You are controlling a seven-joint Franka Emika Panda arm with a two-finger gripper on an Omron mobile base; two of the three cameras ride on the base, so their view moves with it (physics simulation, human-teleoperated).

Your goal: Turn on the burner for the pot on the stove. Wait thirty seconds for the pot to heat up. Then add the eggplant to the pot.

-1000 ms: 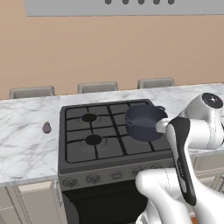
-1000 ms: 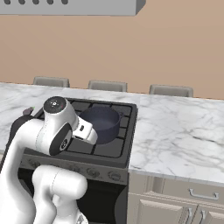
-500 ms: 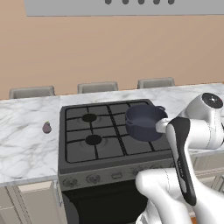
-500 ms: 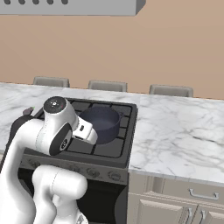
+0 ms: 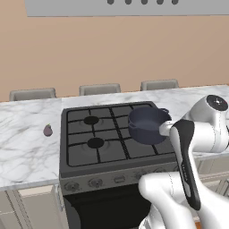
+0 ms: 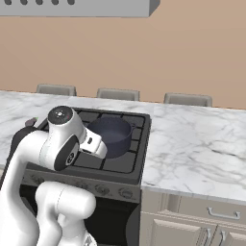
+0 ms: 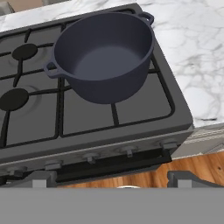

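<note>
From the left base view, the pot (image 5: 147,125) sits on the stove (image 5: 112,147) at its right rear grate, while the eggplant (image 5: 48,130) lies on the marble surface (image 5: 22,152) left of the stove. The right base view shows the pot (image 6: 111,136) beyond the arm's elbow. In the hand view, the gripper (image 7: 111,179) is spread wide and empty above the front knobs (image 7: 127,152), the pot (image 7: 103,54) ahead.

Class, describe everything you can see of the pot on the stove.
The pot is round, deep and dark blue-grey with a matte, metal-like look and two small loop handles on opposite sides. It is empty, lidless and upright, resting on the black grates of the stove, on its right-hand side. Nothing else touches it.
</note>
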